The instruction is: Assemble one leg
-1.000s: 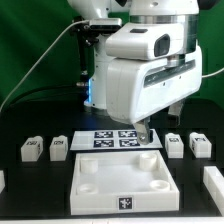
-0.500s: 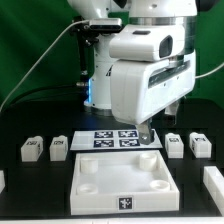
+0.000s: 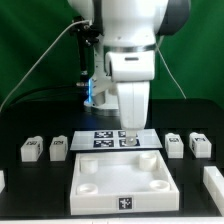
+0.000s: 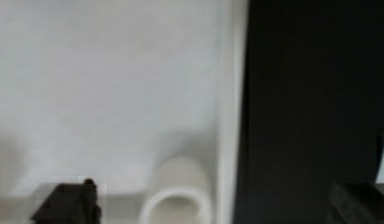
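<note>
The legs are small white blocky pegs with square tags standing on the black table. Two legs (image 3: 31,150) (image 3: 59,148) are at the exterior view's left and two (image 3: 175,145) (image 3: 199,144) at its right. The large white tabletop (image 3: 90,160) with corner holes lies in front. My gripper (image 3: 128,137) hangs over the tabletop's back edge, far from any leg. In the wrist view my gripper (image 4: 224,205) is open and empty, with one dark fingertip (image 4: 64,205) over the white tabletop (image 4: 100,90). A corner hole (image 4: 178,205) shows near that fingertip.
The marker board (image 3: 100,138) lies just behind the tabletop, under the arm. More white parts sit at the exterior view's far right edge (image 3: 213,182) and far left edge (image 3: 1,180). A green wall stands behind the arm's base.
The hand has turned about its vertical axis, from broadside to narrow as seen in the exterior view, and shifted slightly to that view's left. The parts have not moved.
</note>
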You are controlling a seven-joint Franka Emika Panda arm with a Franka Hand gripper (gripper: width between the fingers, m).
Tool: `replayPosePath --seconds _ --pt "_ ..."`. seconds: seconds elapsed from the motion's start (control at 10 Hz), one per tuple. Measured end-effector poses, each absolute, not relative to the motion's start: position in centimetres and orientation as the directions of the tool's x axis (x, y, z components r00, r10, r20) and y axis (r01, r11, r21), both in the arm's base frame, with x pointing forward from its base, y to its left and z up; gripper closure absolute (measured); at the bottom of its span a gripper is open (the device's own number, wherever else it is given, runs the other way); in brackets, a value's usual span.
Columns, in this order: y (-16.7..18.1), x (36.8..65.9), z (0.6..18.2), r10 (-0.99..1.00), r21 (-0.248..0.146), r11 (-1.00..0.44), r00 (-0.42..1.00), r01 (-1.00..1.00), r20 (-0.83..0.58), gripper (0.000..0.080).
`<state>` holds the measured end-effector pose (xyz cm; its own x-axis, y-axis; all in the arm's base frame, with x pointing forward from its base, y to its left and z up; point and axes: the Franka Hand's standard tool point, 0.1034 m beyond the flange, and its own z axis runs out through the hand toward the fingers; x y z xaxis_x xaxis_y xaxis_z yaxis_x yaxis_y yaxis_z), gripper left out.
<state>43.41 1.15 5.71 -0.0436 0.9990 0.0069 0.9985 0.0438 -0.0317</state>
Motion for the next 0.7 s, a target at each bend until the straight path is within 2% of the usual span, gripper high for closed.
replayPosePath --seconds 0.1,0.4,0.7 --pt "0.5 42.7 4.5 0.999 -0.046 0.031 -0.030 0.998 0.013 0.0150" --pt "0.2 42.9 1.8 1.000 -0.043 0.010 -0.009 0.999 0.027 0.0150" --pt "0.2 43.2 1.0 0.999 -0.033 -0.003 0.004 0.999 0.032 0.0160"
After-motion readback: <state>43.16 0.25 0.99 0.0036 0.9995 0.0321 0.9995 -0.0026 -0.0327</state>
